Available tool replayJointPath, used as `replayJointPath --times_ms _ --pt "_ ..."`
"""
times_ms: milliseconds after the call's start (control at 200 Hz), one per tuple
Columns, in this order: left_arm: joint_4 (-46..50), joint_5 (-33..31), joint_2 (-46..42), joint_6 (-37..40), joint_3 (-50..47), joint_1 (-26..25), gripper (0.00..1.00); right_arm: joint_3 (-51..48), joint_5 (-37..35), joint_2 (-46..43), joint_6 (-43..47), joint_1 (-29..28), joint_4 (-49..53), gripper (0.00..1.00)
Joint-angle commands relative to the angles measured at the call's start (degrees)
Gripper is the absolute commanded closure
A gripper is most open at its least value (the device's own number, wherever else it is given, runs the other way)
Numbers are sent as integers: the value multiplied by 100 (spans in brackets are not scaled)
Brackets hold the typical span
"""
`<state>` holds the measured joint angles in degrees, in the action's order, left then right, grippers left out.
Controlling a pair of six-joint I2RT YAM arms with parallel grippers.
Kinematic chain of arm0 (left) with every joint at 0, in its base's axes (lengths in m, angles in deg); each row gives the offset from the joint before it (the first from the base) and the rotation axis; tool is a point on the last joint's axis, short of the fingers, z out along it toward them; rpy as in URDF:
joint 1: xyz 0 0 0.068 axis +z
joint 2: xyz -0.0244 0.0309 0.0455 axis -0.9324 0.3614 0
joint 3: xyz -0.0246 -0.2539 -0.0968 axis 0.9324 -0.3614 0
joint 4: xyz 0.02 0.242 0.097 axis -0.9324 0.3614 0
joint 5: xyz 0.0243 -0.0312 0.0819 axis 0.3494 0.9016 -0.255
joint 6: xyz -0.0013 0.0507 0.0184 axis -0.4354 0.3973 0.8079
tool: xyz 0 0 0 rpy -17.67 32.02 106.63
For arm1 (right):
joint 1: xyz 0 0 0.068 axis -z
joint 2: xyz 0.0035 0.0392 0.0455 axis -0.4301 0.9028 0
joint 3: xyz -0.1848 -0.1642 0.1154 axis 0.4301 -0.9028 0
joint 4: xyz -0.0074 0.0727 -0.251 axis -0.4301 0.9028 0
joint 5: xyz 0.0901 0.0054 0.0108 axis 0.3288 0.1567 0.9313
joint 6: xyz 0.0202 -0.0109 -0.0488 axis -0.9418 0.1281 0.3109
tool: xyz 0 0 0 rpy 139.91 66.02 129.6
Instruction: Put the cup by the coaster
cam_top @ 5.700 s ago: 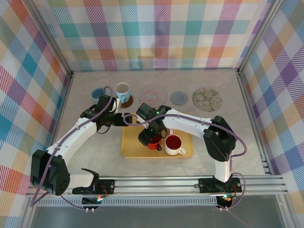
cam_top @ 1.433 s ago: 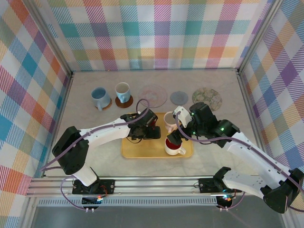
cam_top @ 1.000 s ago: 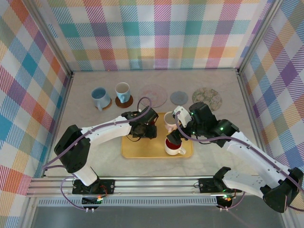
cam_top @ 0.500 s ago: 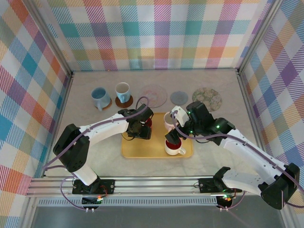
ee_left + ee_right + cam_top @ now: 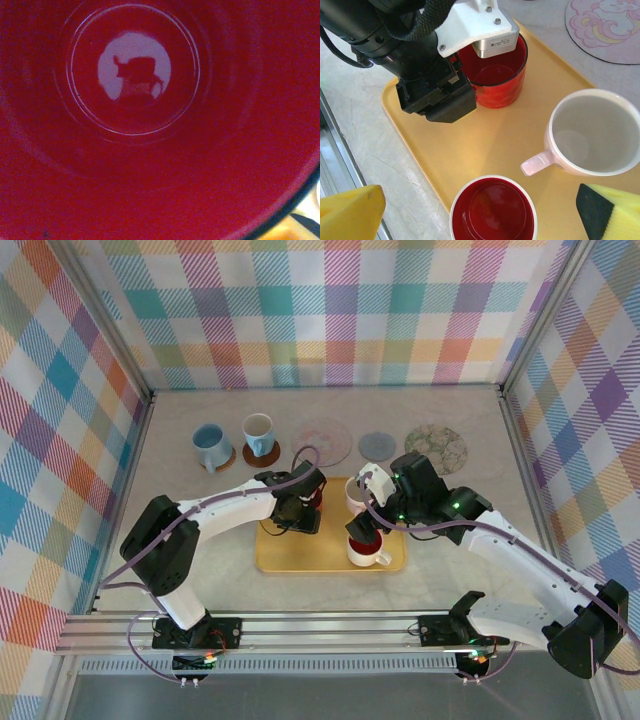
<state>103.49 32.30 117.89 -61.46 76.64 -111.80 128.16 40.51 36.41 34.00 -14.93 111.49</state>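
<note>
A red cup (image 5: 313, 498) stands on the back part of the yellow tray (image 5: 300, 555). My left gripper (image 5: 303, 507) is down beside it. In the right wrist view the left gripper (image 5: 470, 67) is beside the red cup (image 5: 497, 75), no finger inside; how tightly it presses is hidden. The left wrist camera looks straight into the red cup (image 5: 135, 75). My right gripper (image 5: 485, 215) hangs open above a white cup with a red inside (image 5: 492, 210), its yellow fingers (image 5: 350, 212) wide apart. A pink unicorn coaster (image 5: 322, 440) lies behind the tray.
A pale pink cup (image 5: 595, 132) stands on the tray (image 5: 485, 135) at the back right. A grey coaster (image 5: 377, 446) and a green patterned coaster (image 5: 435, 448) lie at the back. A blue cup (image 5: 209, 445) and a white cup (image 5: 259, 435) sit on brown coasters at back left.
My left gripper has shifted right and toward the front along the tray, down beside the red cup, and its jaws have narrowed. The right arm has moved right.
</note>
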Motion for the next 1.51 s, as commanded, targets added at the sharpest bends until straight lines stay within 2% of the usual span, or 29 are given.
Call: replayJointPath --times_ms 0,210,540,725,835,1280,1500 --pt "-66 -105 73 83 48 -26 55 0 142 43 -9 43 -154 1" --pt "11 -314 91 169 148 -23 64 -4 81 60 -31 50 -223 1" --pt "76 -474 94 211 186 -22 70 -51 44 26 -44 56 -248 1" --pt "108 -563 1 215 132 -36 85 -114 34 16 -44 85 -391 1" --pt "164 -622 -22 233 132 -38 100 -96 89 43 -44 111 -418 1" --pt "291 -984 -372 459 396 -39 100 -26 383 17 -391 383 -614 1" --pt "376 -1114 -403 674 858 -13 100 163 663 130 -352 661 -621 1"
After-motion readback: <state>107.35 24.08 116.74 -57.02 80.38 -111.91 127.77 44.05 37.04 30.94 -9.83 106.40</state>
